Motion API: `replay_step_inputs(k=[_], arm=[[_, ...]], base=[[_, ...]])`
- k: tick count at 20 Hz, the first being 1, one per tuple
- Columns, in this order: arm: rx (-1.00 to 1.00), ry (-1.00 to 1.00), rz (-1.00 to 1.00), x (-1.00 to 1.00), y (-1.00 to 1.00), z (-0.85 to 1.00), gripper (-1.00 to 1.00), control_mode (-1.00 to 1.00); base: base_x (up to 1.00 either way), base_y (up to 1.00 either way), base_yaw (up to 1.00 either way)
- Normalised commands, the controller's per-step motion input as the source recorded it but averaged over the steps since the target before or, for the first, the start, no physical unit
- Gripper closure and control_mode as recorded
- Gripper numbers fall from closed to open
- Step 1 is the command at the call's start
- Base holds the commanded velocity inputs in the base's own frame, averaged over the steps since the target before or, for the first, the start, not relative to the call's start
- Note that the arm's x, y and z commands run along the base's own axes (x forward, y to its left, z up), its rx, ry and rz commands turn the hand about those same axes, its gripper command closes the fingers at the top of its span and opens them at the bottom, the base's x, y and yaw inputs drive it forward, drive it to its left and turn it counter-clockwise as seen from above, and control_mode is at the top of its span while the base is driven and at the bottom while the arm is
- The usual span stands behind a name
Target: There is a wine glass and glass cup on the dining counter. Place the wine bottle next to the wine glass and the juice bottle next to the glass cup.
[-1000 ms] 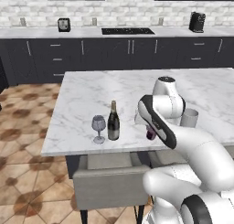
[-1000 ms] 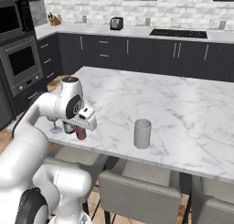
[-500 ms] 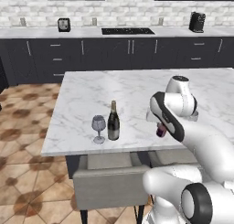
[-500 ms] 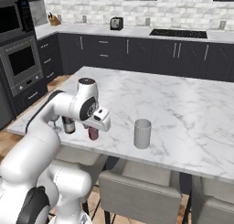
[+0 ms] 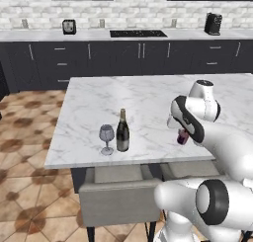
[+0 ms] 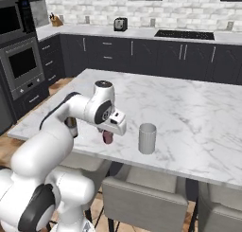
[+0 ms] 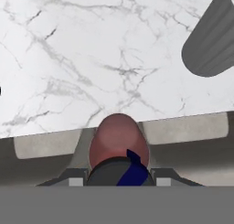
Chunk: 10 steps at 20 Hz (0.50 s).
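Our gripper (image 6: pixel 108 132), clamped on the juice bottle (image 6: pixel 108 137), has swung away from the wine bottle (image 5: pixel 122 131) toward the glass cup (image 6: pixel 147 138) — set-down looks close

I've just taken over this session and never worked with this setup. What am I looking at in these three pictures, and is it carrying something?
A white robot arm with dark joints works over a white grey-veined marble dining counter. Two pictures come from cameras behind the arm, left and right; the third looks along the hand. The two-finger gripper is shut on a small stubby bottle of purple-red juice, held near the counter's front edge. Beside it stands a ribbed grey cylindrical glass cup. Further along the counter, a tall dark wine bottle stands next to a clear stemmed wine glass.
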Motion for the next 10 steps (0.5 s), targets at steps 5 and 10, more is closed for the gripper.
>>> replay_step_inputs(k=[5,10], arm=[[-0.01,0.00,0.00,0.18,-0.33,-0.08,1.00,-1.00],[-0.01,-0.02,0.00,0.16,-0.10,-0.23,1.00,-1.00]], base=[[0.00,0.00,0.00],[0.00,0.00,0.00]])
